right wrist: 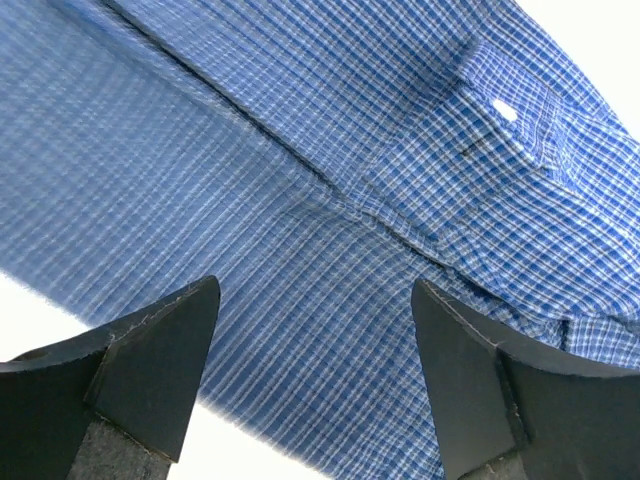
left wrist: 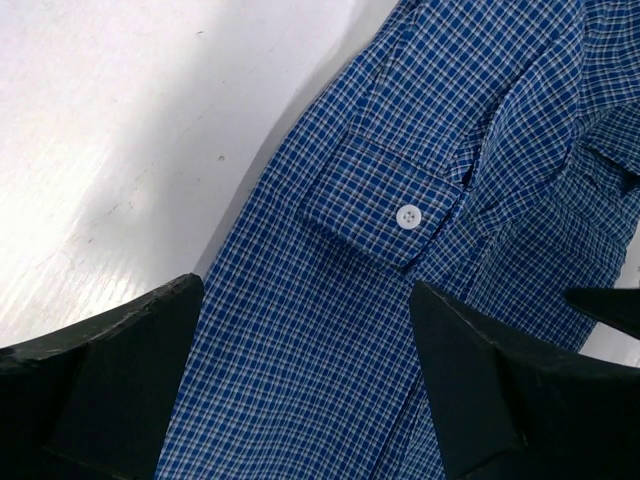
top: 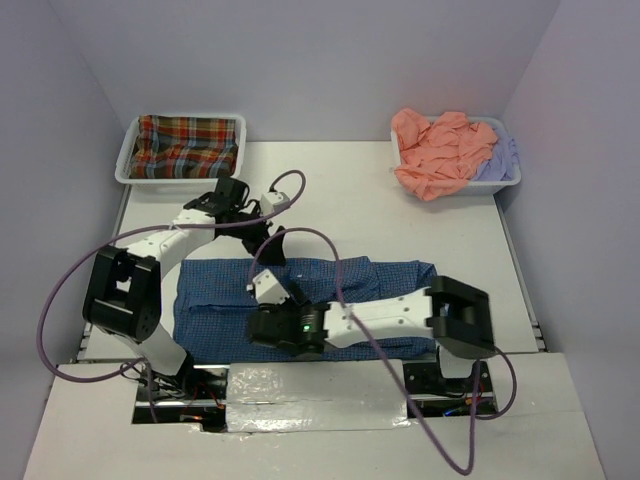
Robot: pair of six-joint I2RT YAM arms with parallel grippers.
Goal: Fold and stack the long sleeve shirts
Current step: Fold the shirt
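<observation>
Got blue shirt (top: 400,275) lying 9-to-3 on surface (top: 400,210). Right tool (right wrist: 315,290) spread apart, empty, hanging over it, nearest; left tool (left wrist: 305,290) spread apart too, empty, at 12 o'clock edge.

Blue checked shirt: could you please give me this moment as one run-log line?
blue shirt: spread on table | left gripper: open, near cuff | right gripper: open over shirt, holding nothing

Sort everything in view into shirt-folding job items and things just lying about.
Job: blue fine-check cloth shirt; red-green plaid cloth shirt; salmon orange cloth shirt; pale lavender cloth shirt.
Lying about: left white plastic tray; right white plastic tray; purple cables.
</observation>
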